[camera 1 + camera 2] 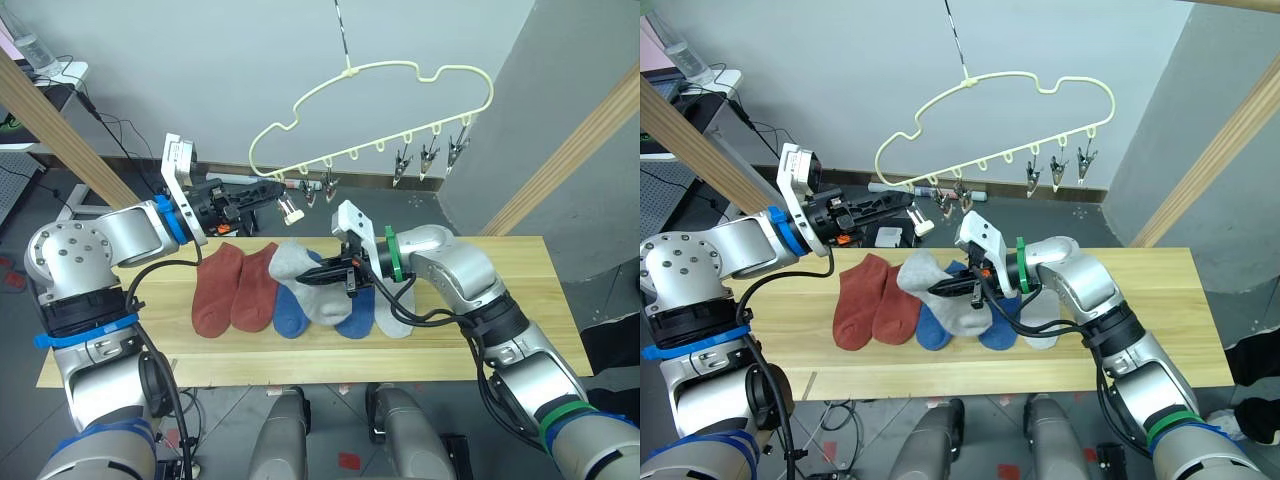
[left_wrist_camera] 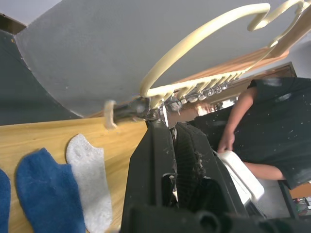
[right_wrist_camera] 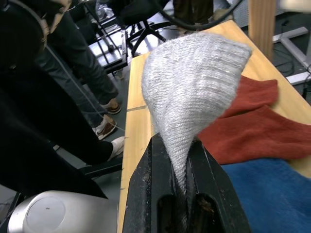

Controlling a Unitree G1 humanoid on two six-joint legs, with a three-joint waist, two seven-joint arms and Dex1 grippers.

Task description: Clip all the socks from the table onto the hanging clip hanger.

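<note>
**Stock on hand: one grey sock lifted, end clip gripped, five socks on the table**

- Table (image 1: 480,345): long light-wood top; carries the sock row near its middle.
- Clip hanger (image 1: 420,72): pale yellow-green cloud outline, hung by a thin hook above the table's far edge; metal clips dangle along its lower bar, none loaded.
- Socks on the table: two rust-red socks (image 1: 232,290) side by side; next to them two blue socks (image 1: 290,312) slightly apart; one light grey sock (image 1: 397,318) at the row's right end.
- Lifted grey sock (image 3: 192,92): pinched by one edge, the rest standing up loose from the fingers.
- Right gripper (image 1: 338,275): jaws closed tight on that sock, low over the blue pair.
- Left gripper (image 1: 262,196): jaws closed around the end clip (image 1: 290,210) at the hanger's left end.

Risks, as judged: the hanger hangs freely, so pulling the clip may swing or tilt it off line; the thin pinch may let the knit slip; a sagging sock edge could miss the clip mouth.
</note>
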